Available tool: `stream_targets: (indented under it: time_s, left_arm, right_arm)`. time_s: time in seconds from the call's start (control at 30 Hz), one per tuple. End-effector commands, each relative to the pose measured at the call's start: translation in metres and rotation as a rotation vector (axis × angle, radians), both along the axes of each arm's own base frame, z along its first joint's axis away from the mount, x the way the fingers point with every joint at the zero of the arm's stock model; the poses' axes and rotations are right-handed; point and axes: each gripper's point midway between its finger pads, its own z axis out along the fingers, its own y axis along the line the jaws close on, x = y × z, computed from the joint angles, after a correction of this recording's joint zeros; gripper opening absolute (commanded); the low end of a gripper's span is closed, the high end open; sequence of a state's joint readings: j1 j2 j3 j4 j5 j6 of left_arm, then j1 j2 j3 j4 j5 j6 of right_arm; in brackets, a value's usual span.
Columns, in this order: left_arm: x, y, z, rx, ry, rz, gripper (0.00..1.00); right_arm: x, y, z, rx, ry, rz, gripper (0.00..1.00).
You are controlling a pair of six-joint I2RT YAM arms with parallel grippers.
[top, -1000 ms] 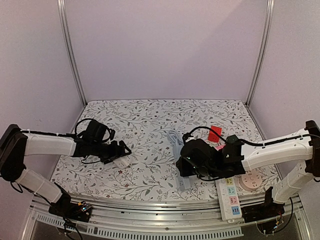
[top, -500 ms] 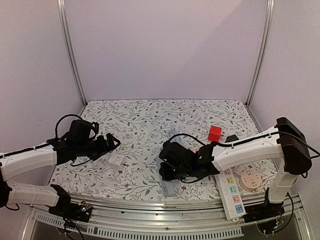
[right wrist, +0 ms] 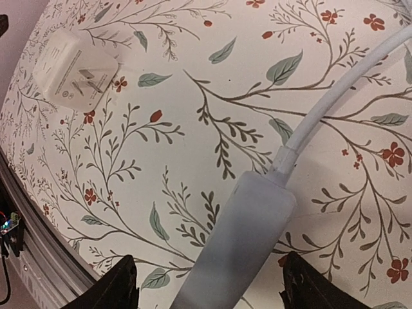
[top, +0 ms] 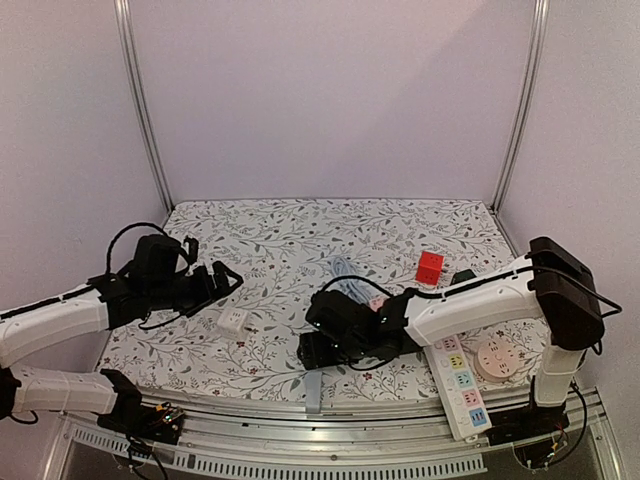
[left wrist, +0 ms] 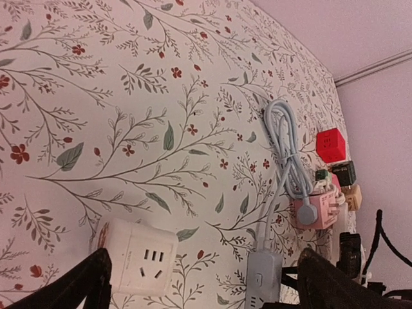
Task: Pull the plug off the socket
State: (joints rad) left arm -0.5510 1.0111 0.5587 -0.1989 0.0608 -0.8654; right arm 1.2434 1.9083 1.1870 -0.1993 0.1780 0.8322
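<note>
— Floral tablecloth; where's the white cube plug point(top: 232, 320)?
— Lying loose, apart from the grey power strip point(top: 314, 388). The left gripper point(top: 224, 282) hovers just behind it, spread wide, empty.
— And the right gripper point(top: 312, 352)?
— Stretched low to the left over the strip, fingers parted on either side, not gripping it.

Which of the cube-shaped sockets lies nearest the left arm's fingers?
The white cube socket, lying just ahead of the left fingers. The red cube and the pink cube sit much farther off to the right.
</note>
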Motion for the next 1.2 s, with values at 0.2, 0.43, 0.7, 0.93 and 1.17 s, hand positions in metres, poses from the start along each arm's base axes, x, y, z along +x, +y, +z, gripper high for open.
stream_targets:
  time_s: [0.2, 0.43, 0.7, 0.93, 1.17]
  left_arm:
    - [-0.003, -0.027, 0.028, -0.001, -0.057, -0.101, 0.99]
    - [-0.010, -0.036, 0.034, 0.009, -0.090, -0.136, 0.99]
    - [-0.021, -0.049, 0.039, 0.006, -0.111, -0.173, 0.98]
    - [-0.030, -0.057, 0.036, -0.016, -0.112, -0.191, 0.98]
    - [-0.030, -0.053, 0.036, -0.012, -0.130, -0.176, 0.98]
  right_arm:
    - [0.015, -0.064, 0.072, -0.081, -0.199, -0.069, 0.97]
    - [0.040, -0.140, 0.087, -0.195, -0.233, -0.215, 0.97]
    - [0.063, -0.165, 0.071, -0.305, -0.182, -0.248, 0.79]
    - [0.087, -0.157, 0.050, -0.358, -0.137, -0.242, 0.74]
    - [0.101, -0.152, 0.036, -0.399, -0.122, -0.233, 0.67]
